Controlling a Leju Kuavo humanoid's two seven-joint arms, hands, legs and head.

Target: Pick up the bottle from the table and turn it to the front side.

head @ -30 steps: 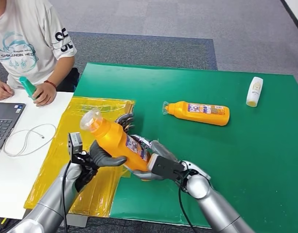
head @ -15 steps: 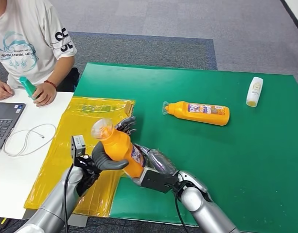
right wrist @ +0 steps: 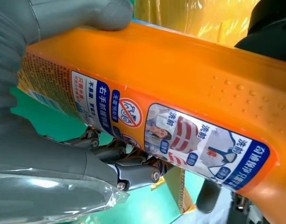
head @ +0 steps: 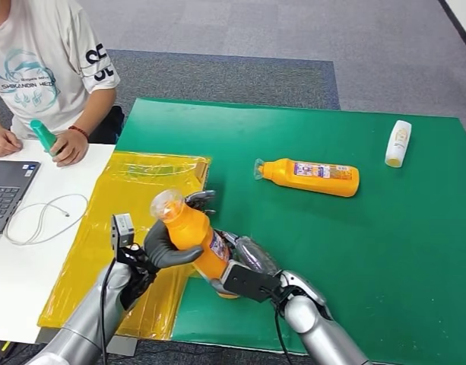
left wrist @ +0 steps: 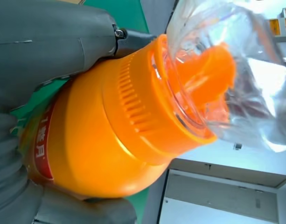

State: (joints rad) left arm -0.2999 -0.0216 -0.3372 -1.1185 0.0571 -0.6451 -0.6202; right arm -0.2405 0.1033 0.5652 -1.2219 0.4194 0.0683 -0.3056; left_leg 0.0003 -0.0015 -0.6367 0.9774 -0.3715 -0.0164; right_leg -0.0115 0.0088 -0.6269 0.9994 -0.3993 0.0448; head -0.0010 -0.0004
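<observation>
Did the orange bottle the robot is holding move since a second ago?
Yes. The held orange bottle has tipped more upright: its clear cap has shifted toward the green mat while the yellow bag under it stayed put.

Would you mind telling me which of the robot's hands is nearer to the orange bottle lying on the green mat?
The right hand: it is on the green mat side, closer to the lying bottle. The left hand is farther, over the yellow sheet.
</observation>
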